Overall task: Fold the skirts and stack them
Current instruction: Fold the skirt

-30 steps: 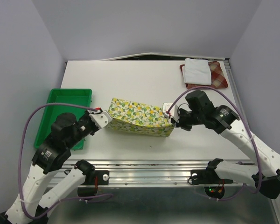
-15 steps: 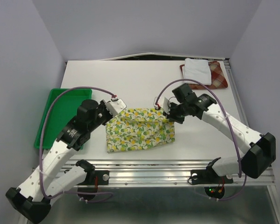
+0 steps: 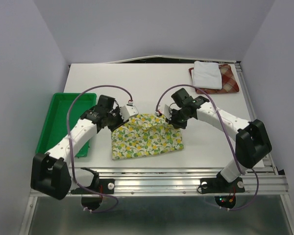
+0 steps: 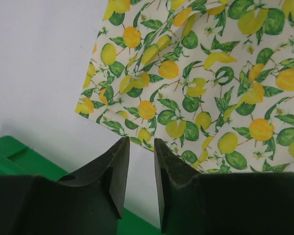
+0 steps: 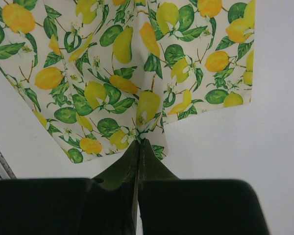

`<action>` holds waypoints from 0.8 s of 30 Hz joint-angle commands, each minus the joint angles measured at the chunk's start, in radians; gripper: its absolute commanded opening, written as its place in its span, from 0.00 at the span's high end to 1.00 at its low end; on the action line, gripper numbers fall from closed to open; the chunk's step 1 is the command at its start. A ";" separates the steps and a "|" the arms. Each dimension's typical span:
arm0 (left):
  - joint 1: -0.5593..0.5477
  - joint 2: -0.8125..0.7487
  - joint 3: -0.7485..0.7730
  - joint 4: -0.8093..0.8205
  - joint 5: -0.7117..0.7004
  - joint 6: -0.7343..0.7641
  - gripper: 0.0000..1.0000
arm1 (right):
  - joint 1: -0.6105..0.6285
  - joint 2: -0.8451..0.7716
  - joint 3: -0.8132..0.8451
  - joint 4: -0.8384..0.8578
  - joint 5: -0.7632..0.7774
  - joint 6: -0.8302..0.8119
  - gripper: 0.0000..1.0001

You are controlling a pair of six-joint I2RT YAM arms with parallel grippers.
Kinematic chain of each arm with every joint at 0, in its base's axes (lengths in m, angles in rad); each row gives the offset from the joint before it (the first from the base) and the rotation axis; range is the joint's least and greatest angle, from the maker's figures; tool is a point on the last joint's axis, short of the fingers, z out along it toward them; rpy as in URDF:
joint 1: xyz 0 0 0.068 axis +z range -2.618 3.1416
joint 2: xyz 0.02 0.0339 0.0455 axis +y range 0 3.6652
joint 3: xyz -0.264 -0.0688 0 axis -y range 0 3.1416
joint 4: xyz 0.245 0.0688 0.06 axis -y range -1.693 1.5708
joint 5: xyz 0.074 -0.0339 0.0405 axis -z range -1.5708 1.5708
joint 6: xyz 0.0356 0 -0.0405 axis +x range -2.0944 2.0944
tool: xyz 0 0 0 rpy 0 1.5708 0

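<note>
Right pincer (image 5: 138, 143) pinches fruit-print skirt (image 3: 147, 140), lying left-right.

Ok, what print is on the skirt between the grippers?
Yellow-orange lemons with green leaves on white; the skirt shows best in the right wrist view.

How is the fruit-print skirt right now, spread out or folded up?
Partly folded: the fruit-print skirt lies doubled over on the table, only its far edge rumpled where the right gripper pinches a corner.

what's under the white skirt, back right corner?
The plaid skirt lies under the white skirt, showing mainly to its right and along its near edge. Its covered part can't be seen.
</note>
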 commanded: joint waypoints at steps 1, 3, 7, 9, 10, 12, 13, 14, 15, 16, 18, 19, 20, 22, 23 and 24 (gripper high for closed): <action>0.074 0.112 0.108 -0.049 0.102 0.098 0.62 | -0.002 0.016 0.009 0.079 0.020 -0.011 0.99; 0.108 0.184 0.164 -0.083 0.138 0.162 0.62 | -0.002 0.039 0.003 0.092 0.032 -0.012 0.99; 0.117 0.257 0.201 -0.057 0.133 0.203 0.62 | -0.002 0.062 0.007 0.119 0.042 -0.006 0.99; 0.117 0.289 0.225 -0.075 0.148 0.233 0.62 | -0.002 0.068 0.017 0.123 0.045 -0.003 0.99; 0.117 0.321 0.231 -0.088 0.155 0.253 0.62 | -0.002 0.073 0.018 0.124 0.048 -0.003 0.99; 0.117 0.352 0.245 -0.101 0.168 0.275 0.62 | -0.002 0.077 0.021 0.129 0.055 -0.005 0.99; 0.117 0.378 0.250 -0.112 0.174 0.291 0.62 | -0.011 0.080 0.024 0.133 0.058 -0.005 0.99; 0.117 0.389 0.253 -0.118 0.179 0.301 0.62 | -0.011 0.083 0.026 0.133 0.060 -0.003 0.99; 0.117 0.408 0.259 -0.128 0.191 0.311 0.62 | -0.011 0.092 0.030 0.133 0.062 0.000 0.99; 0.117 0.416 0.260 -0.137 0.199 0.321 0.62 | -0.011 0.096 0.033 0.133 0.063 0.003 0.99; 0.117 0.430 0.265 -0.160 0.216 0.336 0.62 | -0.011 0.109 0.043 0.132 0.062 0.006 0.99; 0.117 0.439 0.262 -0.160 0.216 0.338 0.62 | -0.011 0.111 0.044 0.135 0.063 0.006 0.99; 0.117 0.444 0.257 -0.160 0.214 0.344 0.62 | -0.011 0.114 0.046 0.135 0.063 0.006 0.99; 0.117 0.459 0.251 -0.157 0.213 0.351 0.62 | -0.011 0.125 0.053 0.138 0.065 0.008 0.99; 0.117 0.462 0.247 -0.151 0.213 0.353 0.62 | -0.011 0.129 0.055 0.138 0.066 0.008 0.99; 0.117 0.467 0.239 -0.138 0.208 0.344 0.62 | -0.011 0.132 0.058 0.138 0.066 0.006 0.99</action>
